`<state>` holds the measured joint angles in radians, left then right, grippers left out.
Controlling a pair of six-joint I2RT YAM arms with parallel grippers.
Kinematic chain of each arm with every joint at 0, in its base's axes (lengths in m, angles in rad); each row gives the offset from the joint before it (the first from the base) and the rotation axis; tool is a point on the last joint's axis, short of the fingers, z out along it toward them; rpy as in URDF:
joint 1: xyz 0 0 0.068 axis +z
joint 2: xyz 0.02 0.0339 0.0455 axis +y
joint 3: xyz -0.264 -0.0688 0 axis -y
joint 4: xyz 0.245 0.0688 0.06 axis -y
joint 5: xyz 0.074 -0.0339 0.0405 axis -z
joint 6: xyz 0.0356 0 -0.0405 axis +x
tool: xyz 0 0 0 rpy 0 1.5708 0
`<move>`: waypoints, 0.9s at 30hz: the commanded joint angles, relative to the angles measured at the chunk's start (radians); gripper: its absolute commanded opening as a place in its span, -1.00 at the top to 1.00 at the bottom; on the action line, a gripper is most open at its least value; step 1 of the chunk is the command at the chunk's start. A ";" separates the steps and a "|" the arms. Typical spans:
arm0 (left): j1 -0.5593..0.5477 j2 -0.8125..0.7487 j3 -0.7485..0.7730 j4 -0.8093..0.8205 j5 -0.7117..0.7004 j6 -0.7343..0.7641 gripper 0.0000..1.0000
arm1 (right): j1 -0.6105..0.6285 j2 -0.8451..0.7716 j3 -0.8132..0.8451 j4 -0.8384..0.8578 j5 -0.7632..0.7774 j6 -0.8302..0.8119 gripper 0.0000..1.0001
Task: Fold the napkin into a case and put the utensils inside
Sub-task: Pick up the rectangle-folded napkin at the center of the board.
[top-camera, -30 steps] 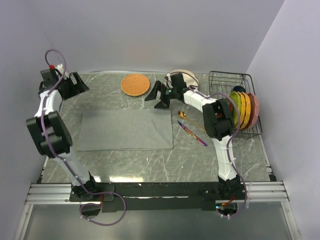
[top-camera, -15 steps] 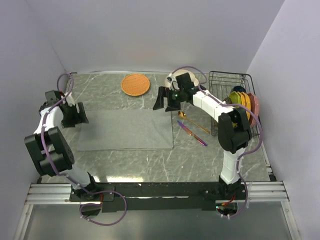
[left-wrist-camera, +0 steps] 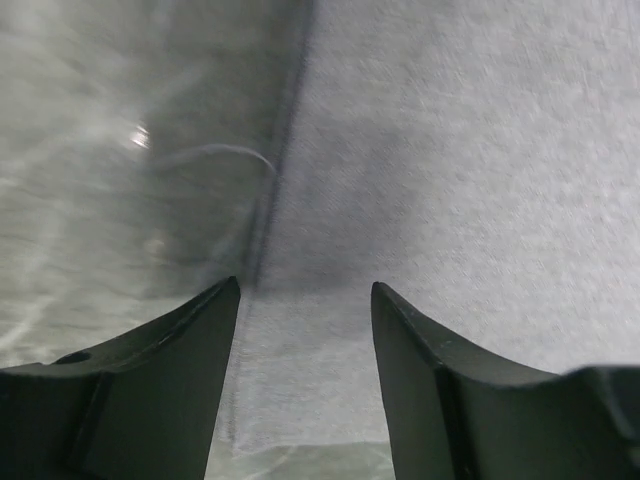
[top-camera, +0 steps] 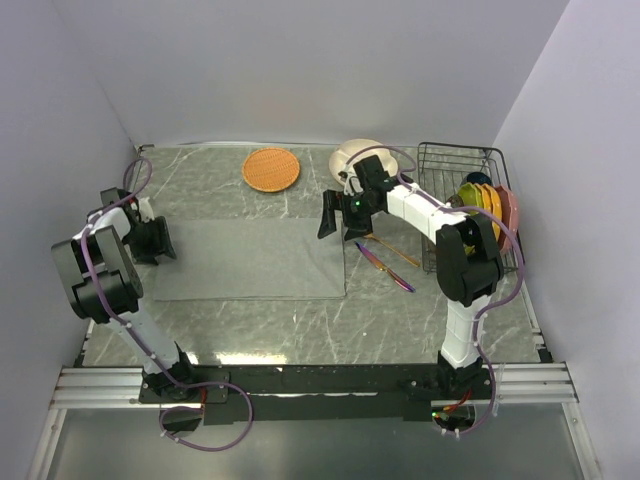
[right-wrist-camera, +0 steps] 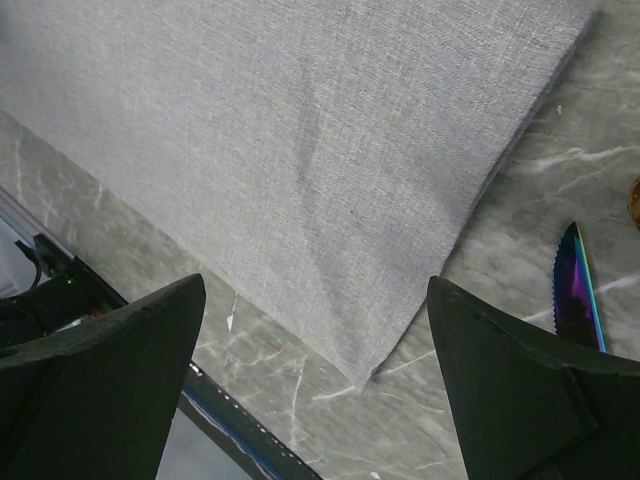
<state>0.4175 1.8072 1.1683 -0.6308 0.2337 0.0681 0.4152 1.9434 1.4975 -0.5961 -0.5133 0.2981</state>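
Observation:
The grey napkin (top-camera: 250, 258) lies flat as a wide rectangle on the marble table. My left gripper (top-camera: 155, 240) is open and low over its left edge. In the left wrist view the napkin (left-wrist-camera: 450, 180) edge runs between the open fingers of this gripper (left-wrist-camera: 305, 290). My right gripper (top-camera: 335, 215) is open above the napkin's far right corner. In the right wrist view this gripper (right-wrist-camera: 316, 282) is spread wide over the napkin (right-wrist-camera: 300, 150). The gold spoon (top-camera: 385, 245) and the purple knife (top-camera: 385, 267) lie just right of the napkin. The knife tip (right-wrist-camera: 575, 290) shows in the right wrist view.
A round orange woven mat (top-camera: 271, 169) lies at the back. A cream dish (top-camera: 355, 155) sits behind the right arm. A black wire rack (top-camera: 470, 205) with several coloured plates stands at the right. Walls close the table on three sides.
My left gripper came down from the far left corner to the napkin's left edge. My right gripper moved nearer and right, over the napkin's far right corner.

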 commanded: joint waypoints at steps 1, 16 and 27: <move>0.006 0.014 0.042 0.057 -0.071 0.031 -0.20 | -0.013 -0.026 -0.011 -0.008 0.009 -0.004 -1.00; -0.065 0.004 -0.009 0.072 -0.093 0.099 -0.14 | -0.021 0.014 0.003 -0.031 0.022 0.013 -1.00; -0.074 0.038 0.008 0.046 -0.060 0.121 0.17 | -0.021 0.014 -0.006 -0.022 0.019 0.024 -1.00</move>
<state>0.3641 1.8278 1.1786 -0.5827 0.1108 0.1772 0.4030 1.9663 1.4956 -0.6216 -0.5011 0.3096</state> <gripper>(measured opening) 0.439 0.997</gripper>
